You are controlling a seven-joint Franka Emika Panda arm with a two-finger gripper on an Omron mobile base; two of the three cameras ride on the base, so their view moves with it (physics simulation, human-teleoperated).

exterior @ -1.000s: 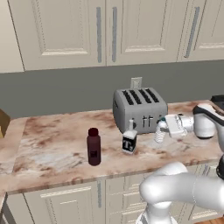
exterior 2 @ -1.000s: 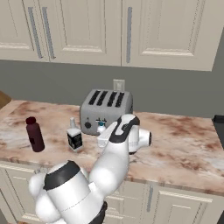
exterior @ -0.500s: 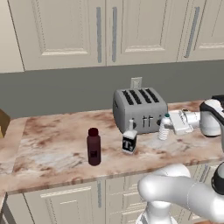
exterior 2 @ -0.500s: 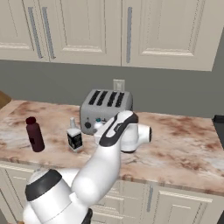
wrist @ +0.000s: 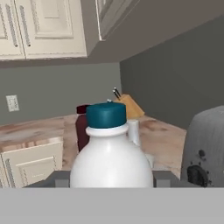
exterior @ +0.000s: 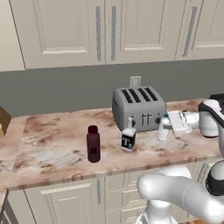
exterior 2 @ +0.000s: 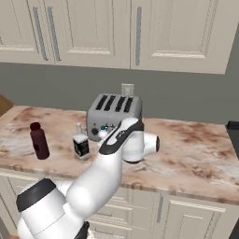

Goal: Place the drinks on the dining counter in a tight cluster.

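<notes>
white bottle (exterior: 128, 140) has a dark label with a white mark, too small to read; no other text.

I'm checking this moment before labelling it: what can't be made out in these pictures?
- Pincer fingertips, hand view: in view on either side of the water bottle, but contact is unclear.
- Water bottle, right base view: hidden behind the robot's arm.
- White bottle label, left base view: too small to read.
- Maroon bottle, hand view: mostly hidden behind the water bottle.
- Toaster, hand view: cut off at the right edge.
</notes>
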